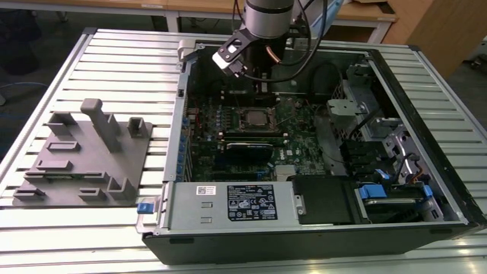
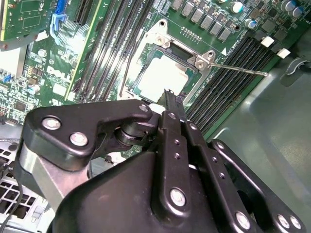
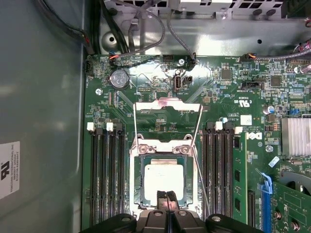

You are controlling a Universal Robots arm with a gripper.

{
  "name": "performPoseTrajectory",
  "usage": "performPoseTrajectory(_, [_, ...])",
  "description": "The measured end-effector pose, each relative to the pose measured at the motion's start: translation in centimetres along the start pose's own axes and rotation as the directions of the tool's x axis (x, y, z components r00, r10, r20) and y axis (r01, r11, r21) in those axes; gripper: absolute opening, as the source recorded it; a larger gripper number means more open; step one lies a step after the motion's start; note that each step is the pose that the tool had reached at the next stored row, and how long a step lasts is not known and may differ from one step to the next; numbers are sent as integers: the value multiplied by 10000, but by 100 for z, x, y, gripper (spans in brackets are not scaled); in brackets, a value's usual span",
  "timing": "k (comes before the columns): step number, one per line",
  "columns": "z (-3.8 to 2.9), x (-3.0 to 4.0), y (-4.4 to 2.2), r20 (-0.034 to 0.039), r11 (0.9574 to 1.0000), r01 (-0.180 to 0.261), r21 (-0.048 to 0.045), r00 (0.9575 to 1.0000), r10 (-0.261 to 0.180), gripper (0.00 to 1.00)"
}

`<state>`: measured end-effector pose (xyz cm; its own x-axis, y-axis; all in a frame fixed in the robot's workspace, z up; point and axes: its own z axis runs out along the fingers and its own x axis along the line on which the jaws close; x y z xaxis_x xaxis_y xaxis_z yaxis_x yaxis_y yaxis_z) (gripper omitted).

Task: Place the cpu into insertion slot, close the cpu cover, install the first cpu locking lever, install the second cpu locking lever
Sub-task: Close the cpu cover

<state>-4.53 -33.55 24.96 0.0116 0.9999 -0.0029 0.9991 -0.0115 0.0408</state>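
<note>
The gripper (image 3: 167,195) is being held with fingertips pressed together on nothing, just over the near edge of the cpu (image 3: 164,175), seated flat in the insertion slot (image 3: 137,184); beyond it the cpu cover (image 3: 167,103) is being shown swung open, a locking lever (image 3: 200,160) alongside. Closing is judged the step in hand; the cover is best being pushed at its free edge, tips kept off the cpu. Print on the white label (image 3: 8,167) is being left unread.

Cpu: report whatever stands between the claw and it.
Nothing visible does. The claw hangs close over the cpu lying in the insertion slot, with the cpu cover swung open away from it.
</note>
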Motion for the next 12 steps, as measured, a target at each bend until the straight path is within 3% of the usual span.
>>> performPoseTrajectory(5, [1,0,37,1,10000,-1,1,10000,1,10])
performPoseTrajectory(12, [-31,0,42,0,10000,-1,1,10000,1,10])
